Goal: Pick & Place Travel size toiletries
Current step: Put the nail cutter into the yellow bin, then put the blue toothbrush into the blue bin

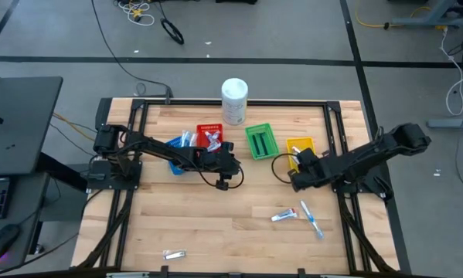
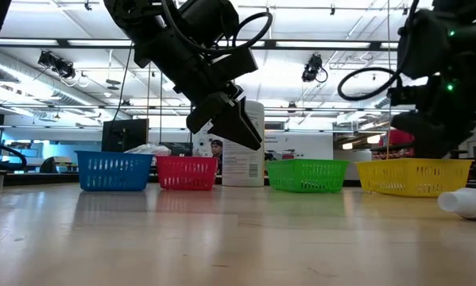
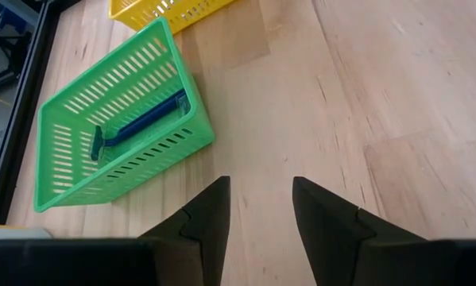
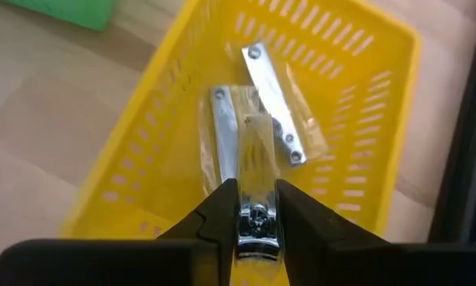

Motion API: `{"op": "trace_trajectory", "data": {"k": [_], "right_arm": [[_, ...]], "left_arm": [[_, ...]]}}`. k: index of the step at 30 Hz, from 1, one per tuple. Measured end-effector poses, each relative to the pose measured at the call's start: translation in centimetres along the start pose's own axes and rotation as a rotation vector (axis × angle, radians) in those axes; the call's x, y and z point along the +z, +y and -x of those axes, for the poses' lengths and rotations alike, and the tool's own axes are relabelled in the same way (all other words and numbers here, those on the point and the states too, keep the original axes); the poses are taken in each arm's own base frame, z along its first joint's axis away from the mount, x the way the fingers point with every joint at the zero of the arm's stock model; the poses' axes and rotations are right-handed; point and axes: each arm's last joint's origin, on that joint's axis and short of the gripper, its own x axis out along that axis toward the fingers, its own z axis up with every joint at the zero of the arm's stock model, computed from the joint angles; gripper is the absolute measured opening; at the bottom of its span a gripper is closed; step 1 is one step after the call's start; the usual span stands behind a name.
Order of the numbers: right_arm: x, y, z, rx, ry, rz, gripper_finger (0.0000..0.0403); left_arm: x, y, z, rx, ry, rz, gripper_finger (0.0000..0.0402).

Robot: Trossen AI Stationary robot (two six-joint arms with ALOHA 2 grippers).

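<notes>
My right gripper (image 4: 256, 199) hangs over the yellow basket (image 4: 150, 151) at the table's right, shut on a silvery clipper in a clear sachet (image 4: 257, 171). Two more such sachets (image 4: 273, 103) lie flat on the basket's floor. My left gripper (image 3: 261, 210) stands open above bare wood at mid-table, next to the green basket (image 3: 71, 119), where a dark blue razor (image 3: 138, 123) lies. A toothpaste tube (image 1: 284, 216), a toothbrush (image 1: 312, 218) and another sachet (image 1: 174, 254) lie on the table near its front edge. My right gripper pinches the clipper's near end (image 4: 256, 226) between its two fingers (image 4: 214, 218). The fingers slant down from above and lie along the clipper. Its far end (image 4: 257, 135) sticks out ahead of the fingertips over the inside of the yellow basket, above the two sachets lying there.
Blue (image 1: 177, 158), red (image 1: 210, 133), green (image 1: 260, 141) and yellow (image 1: 302, 144) baskets stand in a row across the far half, with a white tub (image 1: 234, 100) behind them. Dark frame rails (image 1: 343, 154) border the table. Bare wood lies between the baskets and the front items.
</notes>
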Motion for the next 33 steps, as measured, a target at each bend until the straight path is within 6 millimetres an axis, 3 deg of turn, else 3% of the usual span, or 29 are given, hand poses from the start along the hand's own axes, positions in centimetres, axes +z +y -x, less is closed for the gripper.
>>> {"op": "trace_trajectory", "data": {"k": [14, 18, 26, 30, 33], "right_arm": [[1.3, 0.0, -0.4, 0.029, 0.129, 0.113, 0.011], [2.9, 0.8, 0.8, 0.076, 0.084, 0.156, 0.011], [7.4, 3.0, 5.2, 0.185, -0.176, 0.25, 0.0111], [8.2, 4.2, 5.9, 0.313, -0.227, 0.274, 0.0111], [8.2, 4.8, 6.1, 0.438, -0.165, 0.281, 0.0111]], "left_arm": [[0.0, 0.0, 0.0, 0.0, 0.0, 0.0, 0.0142], [0.0, 0.0, 0.0, 0.0, 0.0, 0.0, 0.0142], [0.3, -0.4, 0.1, -0.022, -0.021, 0.074, 0.0137], [0.9, -0.6, 0.3, -0.16, -0.1, 0.215, 0.013], [1.1, -0.8, 0.3, -0.228, -0.121, 0.272, 0.0123]]}}
